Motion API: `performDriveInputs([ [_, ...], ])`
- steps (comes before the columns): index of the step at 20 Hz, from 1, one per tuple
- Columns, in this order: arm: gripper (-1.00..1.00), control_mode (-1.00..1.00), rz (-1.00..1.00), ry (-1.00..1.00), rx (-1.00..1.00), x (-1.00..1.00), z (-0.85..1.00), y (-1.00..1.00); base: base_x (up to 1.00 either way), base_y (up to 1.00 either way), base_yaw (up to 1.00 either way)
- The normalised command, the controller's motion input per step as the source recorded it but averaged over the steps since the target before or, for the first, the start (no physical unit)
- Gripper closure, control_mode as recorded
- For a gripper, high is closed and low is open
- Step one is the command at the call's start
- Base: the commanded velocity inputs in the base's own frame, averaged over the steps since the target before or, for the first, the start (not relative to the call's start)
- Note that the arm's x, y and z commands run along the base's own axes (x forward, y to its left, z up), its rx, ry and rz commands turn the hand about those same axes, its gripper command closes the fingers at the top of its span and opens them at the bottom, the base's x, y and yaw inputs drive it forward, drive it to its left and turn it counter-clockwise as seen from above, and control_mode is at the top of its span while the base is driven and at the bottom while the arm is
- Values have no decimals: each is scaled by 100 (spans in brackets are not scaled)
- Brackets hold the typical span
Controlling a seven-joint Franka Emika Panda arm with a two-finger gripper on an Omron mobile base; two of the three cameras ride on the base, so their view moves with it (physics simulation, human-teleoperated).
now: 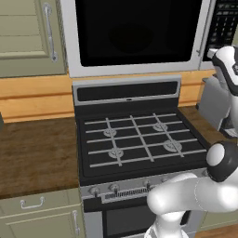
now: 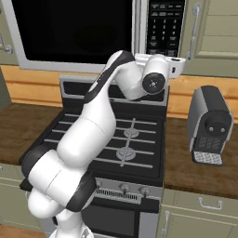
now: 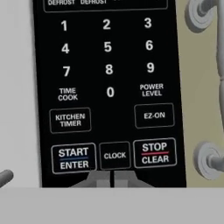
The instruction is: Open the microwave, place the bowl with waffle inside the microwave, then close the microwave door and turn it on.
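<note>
Kitchen wall ahead: shut door (image 1: 137,32), closed empty gripper (image 3: 112,180) just below CLOCK; press START next.

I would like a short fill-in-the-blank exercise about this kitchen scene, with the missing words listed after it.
1. The microwave door is ____.
2. The end effector, fingers together, sits just below the keypad button marked ____.
3. The grates of the stove below the microwave carry ____ pots.
4. On the counter right of the stove stands a grey ____.

Missing words: closed; CLOCK; no; coffee machine
</note>
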Motion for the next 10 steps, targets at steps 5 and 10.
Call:
performDriveInputs([
  [5,100,-100,1,-1,0,0,10,15,0,0,0],
  [10,100,-100,0,0,0,0,-1,13,0,0,0],
])
